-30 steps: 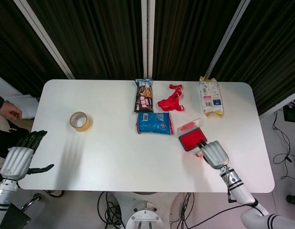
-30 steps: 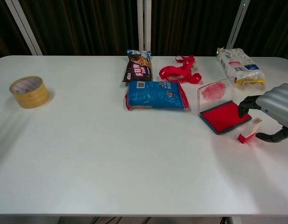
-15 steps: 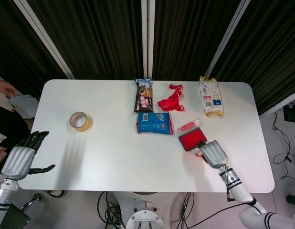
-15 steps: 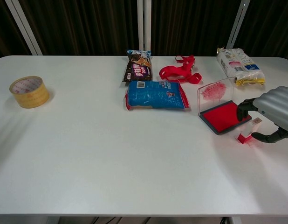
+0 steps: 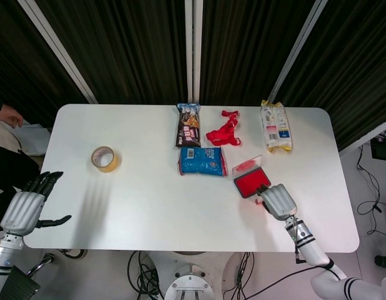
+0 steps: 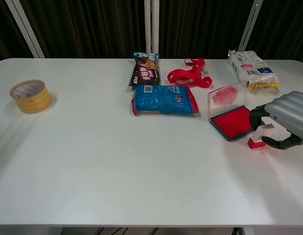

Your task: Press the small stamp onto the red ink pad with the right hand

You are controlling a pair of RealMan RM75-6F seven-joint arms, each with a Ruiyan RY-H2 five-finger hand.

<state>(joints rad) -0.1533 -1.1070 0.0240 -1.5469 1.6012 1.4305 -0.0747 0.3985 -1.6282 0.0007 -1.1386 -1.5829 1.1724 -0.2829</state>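
Dark curtains with pale vertical rails hung behind a white rounded table (image 5: 149,200) seen from above and from chest height.

Near the right edge of the table, the right hand (image 6: 289,120), grey and ribbed, curled around a small white block stamp with a red base (image 6: 259,137). Its dark fingers (image 6: 257,113) closed in from the far side and its thumb from the near side. From the chest view the stamp appeared pinched between them, though contact was hard to confirm at that angle. The stamp stood roughly upright, its red base on or just above the table.

The red ink pad in its shallow dark tray with a clear hinged lid raised (image 6: 233,122) lay just beside the stamp, to its left and slightly farther away. The coming move would likely be a short lift and carry leftward, then a press straight down onto the red surface. The right hand was by far the nearer one.

The left hand (image 5: 27,203) hung off the near left corner, well apart from everything, fingers spread and holding nothing.

Farther back lay a blue snack packet (image 6: 164,99), a dark snack packet (image 6: 145,69), a red ribbon (image 6: 190,76) and a pale bag with yellow ends (image 6: 250,68). A roll of yellowish tape (image 6: 30,96) sat at far left.
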